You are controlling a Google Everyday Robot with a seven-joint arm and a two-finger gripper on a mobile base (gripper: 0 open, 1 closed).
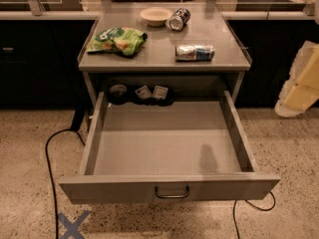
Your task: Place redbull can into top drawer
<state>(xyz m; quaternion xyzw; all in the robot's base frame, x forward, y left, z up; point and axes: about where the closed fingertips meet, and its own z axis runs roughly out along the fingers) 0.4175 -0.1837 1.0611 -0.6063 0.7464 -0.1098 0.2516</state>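
The redbull can (194, 52), silver with blue panels, lies on its side on the grey cabinet top (159, 54), near the right front corner. The top drawer (109, 188) below is pulled fully open, and its metal bar handle (172, 192) faces me. My gripper (300, 83) shows as a pale, yellowish shape at the right edge of the view. It is well to the right of the cabinet, higher than the can, and apart from both can and drawer.
A darker can (178, 19) lies on its side at the back of the top, beside a shallow bowl (155, 16). A green snack bag (117, 40) lies at the left. Dark packets (143, 93) sit at the drawer's back. Black cables (52, 148) run on the floor.
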